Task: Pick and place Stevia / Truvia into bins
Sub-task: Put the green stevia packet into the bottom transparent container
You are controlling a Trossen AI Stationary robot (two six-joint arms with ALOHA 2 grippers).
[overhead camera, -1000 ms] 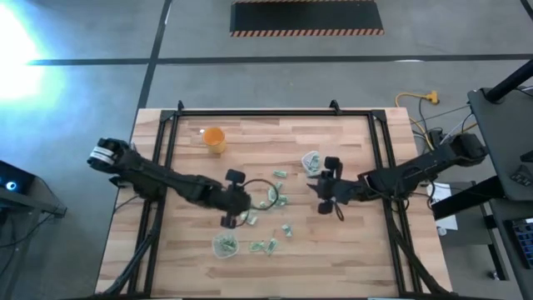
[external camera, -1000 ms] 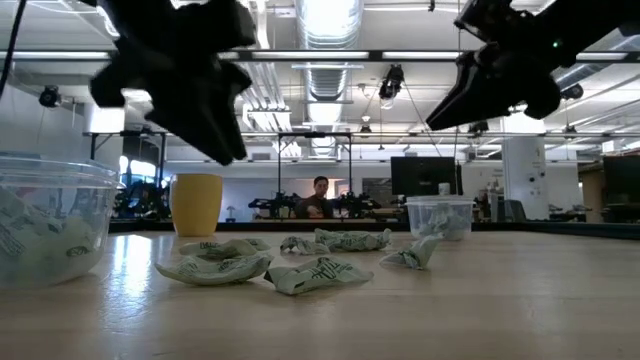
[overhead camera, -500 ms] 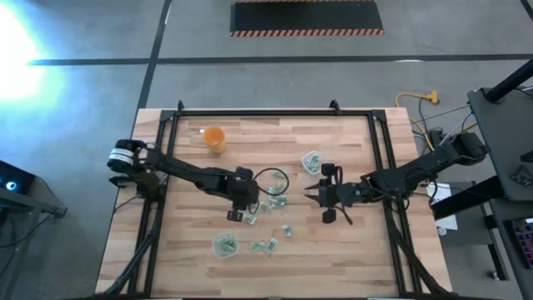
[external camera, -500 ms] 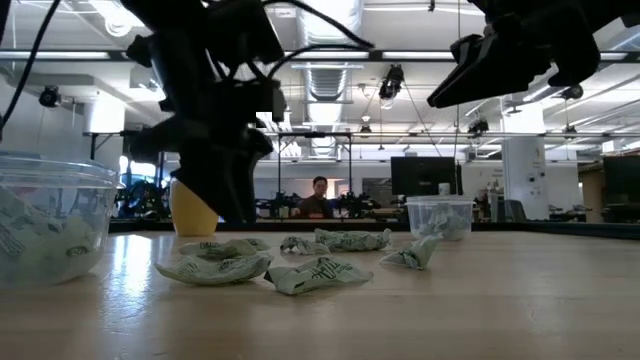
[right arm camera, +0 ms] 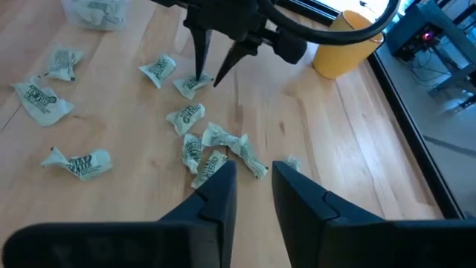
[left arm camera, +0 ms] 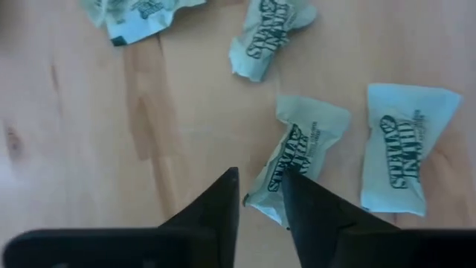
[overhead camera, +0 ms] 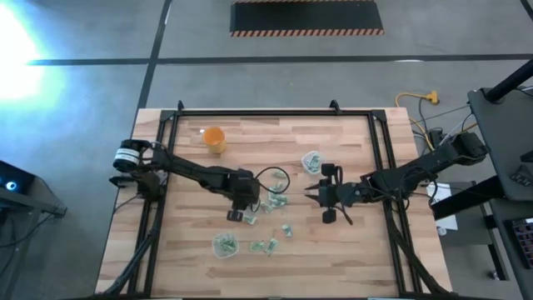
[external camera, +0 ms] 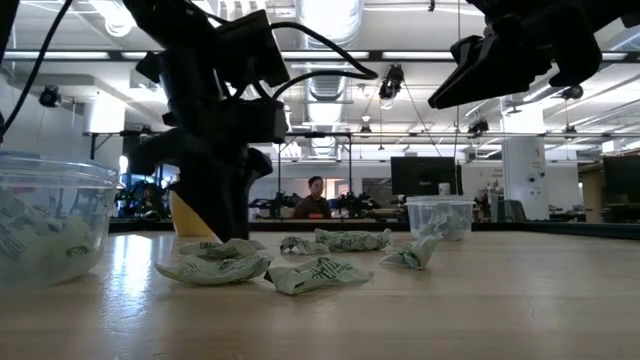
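On the table, left claw (left arm camera: 262, 195) half-closed straddling a sachet's (left arm camera: 297, 160) edge; right claw (right arm camera: 253, 175) hovering, narrowly parted.

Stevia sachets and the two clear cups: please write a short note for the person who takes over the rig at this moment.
Left gripper: down at the table, fingers open around the corner of one sachet, not lifted.
Right gripper: hovers above the table, fingers open, empty.
Cups: left-side cup and right-side cup both hold sachets.
Done: some sachets are in each cup.
Left: about ten loose sachets lie mid-table between the cups. The orange cup is not a bin.
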